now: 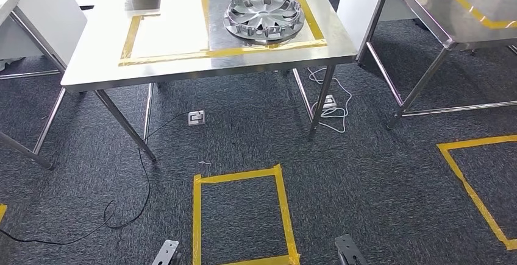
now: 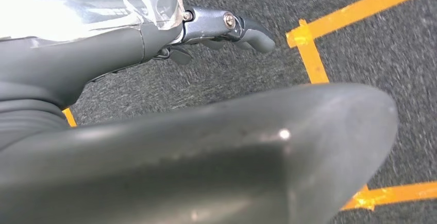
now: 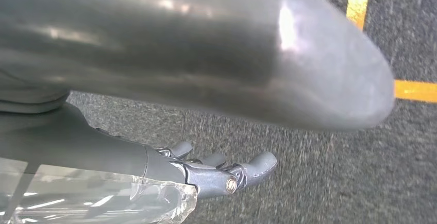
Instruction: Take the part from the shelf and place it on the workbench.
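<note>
Silver plastic hubcap (image 1: 264, 16) lies on the steel bench (image 1: 97, 64) inside yellow tape (likely light, stiff; grip its rim). Each robot hand, left (image 2: 227, 28) and right (image 3: 227, 175), hangs empty, fingers apart.

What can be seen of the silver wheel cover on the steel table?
The wheel cover is a round silver disc, plastic or metal by its look, with curved spokes fanning from a small centre hub and notched openings along its rim. It lies flat, face down, on the steel table, inside the right-hand yellow tape rectangle, toward that rectangle's middle. It casts a faint reflection on the tabletop. Nothing but the table touches it, and no hand is near it.
</note>
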